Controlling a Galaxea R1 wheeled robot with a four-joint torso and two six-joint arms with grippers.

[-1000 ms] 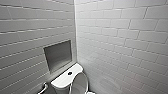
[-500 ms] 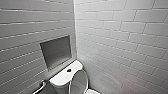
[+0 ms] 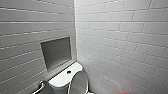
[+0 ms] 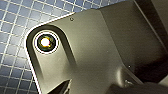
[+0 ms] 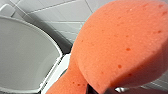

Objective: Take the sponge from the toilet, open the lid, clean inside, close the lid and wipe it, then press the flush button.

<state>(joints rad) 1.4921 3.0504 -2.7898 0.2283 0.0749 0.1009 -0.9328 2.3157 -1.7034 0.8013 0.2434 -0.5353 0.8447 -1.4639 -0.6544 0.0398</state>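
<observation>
Sponge (image 5: 120, 45) nr raised lid (image 3: 80, 81); wall niche (image 3: 56, 52) above toilet (image 3: 62, 79).

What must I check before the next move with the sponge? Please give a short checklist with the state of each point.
1. Sponge picked up: ok. It is off the toilet, close before the right wrist camera.
2. Lid open: ok. It stands raised against the tank, grey inner face outward.
3. Sponge touching lid: cannot tell. They are side by side in the right wrist view, but contact is unclear.
4. Flush button free: ok. Nothing lies on the tank around it.
5. Left arm away from toilet: cannot tell. Its camera looks at blue floor tiles.
</observation>
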